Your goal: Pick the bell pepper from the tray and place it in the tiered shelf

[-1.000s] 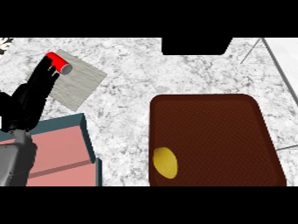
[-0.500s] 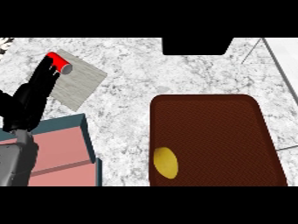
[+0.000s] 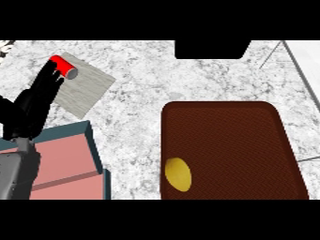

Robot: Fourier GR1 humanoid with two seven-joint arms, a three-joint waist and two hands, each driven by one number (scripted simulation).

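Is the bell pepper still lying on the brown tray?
Yes, the yellow bell pepper lies on the brown tray, near its lower left corner, with no hand touching it.

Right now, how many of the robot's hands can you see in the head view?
1: the left hand at the view's left, fingers stretched toward the red can. The right hand is out of view.

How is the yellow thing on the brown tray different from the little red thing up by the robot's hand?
The yellow bell pepper is a smooth oval; the red can is a short cylinder with a grey end. The pepper lies on the brown tray at the near edge, far from any hand; the can lies on a grey board, at the fingertips of the left hand. The pepper looks larger. Both lie on a flat support on the counter.
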